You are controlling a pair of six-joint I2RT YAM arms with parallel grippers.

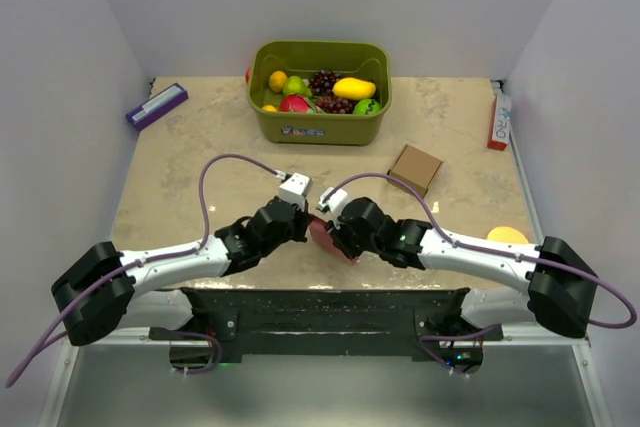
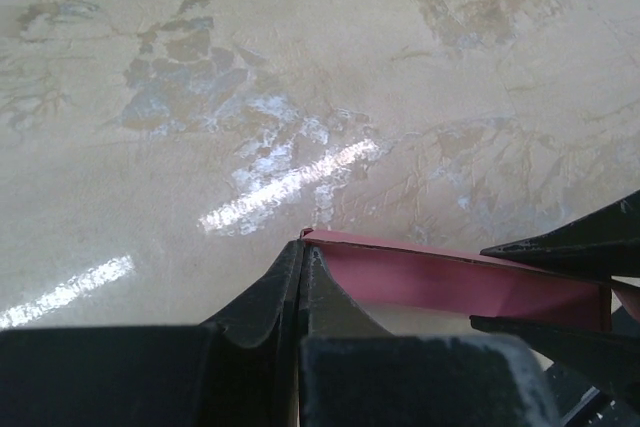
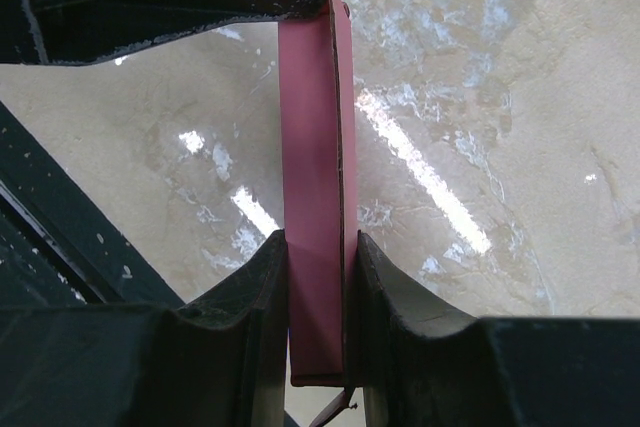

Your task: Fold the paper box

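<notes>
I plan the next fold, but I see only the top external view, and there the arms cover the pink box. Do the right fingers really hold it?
Observer: Yes. In the right wrist view the right fingers are shut on the paper box, one on each face of the card.
Operator: And the left arm?
Observer: The left fingers are shut on a corner of the same box.
Operator: Is the box opened up?
Observer: Yes. Between the right fingers it has real thickness, two pink sides meeting at a dark edge.
</notes>
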